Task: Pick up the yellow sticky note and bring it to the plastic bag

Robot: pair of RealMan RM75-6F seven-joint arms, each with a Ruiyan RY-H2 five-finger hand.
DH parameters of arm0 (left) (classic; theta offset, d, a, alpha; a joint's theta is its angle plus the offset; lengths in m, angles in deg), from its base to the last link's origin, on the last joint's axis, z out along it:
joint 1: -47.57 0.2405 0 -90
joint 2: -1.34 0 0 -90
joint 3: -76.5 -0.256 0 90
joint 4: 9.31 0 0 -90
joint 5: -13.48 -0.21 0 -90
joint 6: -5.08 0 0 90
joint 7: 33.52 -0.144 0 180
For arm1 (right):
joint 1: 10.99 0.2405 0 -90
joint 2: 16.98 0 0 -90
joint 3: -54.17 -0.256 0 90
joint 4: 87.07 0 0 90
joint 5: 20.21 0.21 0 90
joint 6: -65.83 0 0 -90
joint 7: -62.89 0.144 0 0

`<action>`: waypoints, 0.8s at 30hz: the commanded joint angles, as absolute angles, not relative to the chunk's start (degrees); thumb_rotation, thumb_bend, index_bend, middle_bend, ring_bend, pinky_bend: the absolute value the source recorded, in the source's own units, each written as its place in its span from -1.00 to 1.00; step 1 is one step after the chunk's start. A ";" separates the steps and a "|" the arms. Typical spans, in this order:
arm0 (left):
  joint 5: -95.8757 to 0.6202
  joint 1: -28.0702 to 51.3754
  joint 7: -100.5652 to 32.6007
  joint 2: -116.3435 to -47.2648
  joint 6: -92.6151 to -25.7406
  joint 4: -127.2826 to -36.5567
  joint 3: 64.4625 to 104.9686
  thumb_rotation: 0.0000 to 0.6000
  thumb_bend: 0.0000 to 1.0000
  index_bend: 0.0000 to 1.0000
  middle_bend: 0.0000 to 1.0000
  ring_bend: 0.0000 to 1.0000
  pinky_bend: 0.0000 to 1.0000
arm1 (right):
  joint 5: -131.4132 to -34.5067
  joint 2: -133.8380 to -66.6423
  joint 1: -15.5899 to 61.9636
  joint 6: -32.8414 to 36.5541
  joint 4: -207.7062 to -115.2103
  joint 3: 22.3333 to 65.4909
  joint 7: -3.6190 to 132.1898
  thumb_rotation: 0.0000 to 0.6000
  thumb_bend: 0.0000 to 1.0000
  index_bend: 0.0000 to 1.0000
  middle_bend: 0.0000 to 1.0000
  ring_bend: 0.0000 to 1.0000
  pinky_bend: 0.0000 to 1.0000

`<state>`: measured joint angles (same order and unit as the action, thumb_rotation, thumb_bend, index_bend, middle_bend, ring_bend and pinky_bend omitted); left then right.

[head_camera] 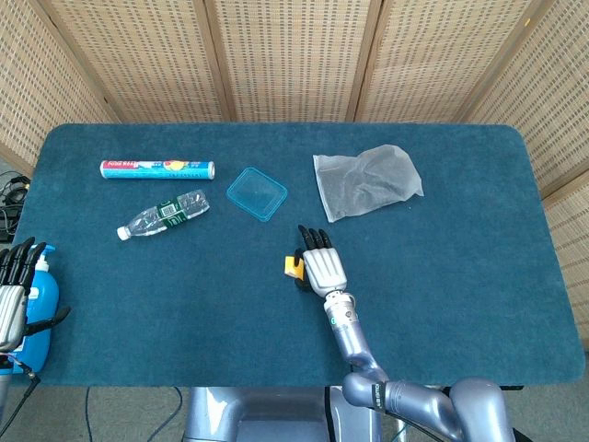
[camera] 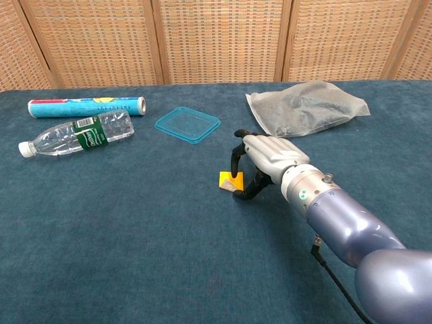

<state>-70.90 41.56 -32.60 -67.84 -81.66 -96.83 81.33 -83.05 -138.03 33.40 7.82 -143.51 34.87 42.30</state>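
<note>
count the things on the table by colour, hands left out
Yellow: 1, note
Clear: 2, bottle, bag
Blue: 2, lid, pump bottle
Multicolour: 1, tube
Total: 6

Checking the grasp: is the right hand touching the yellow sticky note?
Touching: chest view shows right hand fingertips touching the yellow sticky note.

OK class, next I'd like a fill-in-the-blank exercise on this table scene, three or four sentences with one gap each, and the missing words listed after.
1. The right hand touches the ____ sticky note.
2. The clear water bottle lies on its ____.
3. The square lid between the bottle and the plastic bag is coloured ____.
4. The left hand sits beside a ____ pump bottle at the table's edge.

Missing words: yellow; side; blue; blue
</note>
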 commanded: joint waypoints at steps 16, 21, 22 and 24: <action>-70.97 41.49 -32.43 -67.79 -81.56 -96.90 81.29 1.00 -0.65 -1.00 -1.00 -1.00 -1.00 | -82.15 -137.47 33.15 8.97 -144.85 35.52 41.23 1.00 0.07 0.14 -0.82 -1.00 -1.00; -71.09 41.51 -32.36 -67.78 -81.60 -96.93 81.21 1.00 -0.65 -1.00 -1.00 -1.00 -1.00 | -82.04 -137.14 32.95 9.00 -145.62 35.77 40.97 1.00 0.11 0.14 -0.82 -1.00 -1.00; -71.11 41.50 -32.34 -67.77 -81.60 -96.94 81.21 1.00 -0.65 -1.00 -1.00 -1.00 -1.00 | -82.04 -137.05 32.92 9.01 -145.78 35.79 40.96 1.00 0.12 0.14 -0.82 -1.00 -1.00; -71.19 41.51 -32.27 -67.75 -81.69 -96.97 81.21 1.00 -0.65 -1.00 -1.00 -1.00 -1.00 | -82.07 -136.80 32.86 9.04 -146.19 35.89 40.90 1.00 0.15 0.15 -0.82 -1.00 -1.00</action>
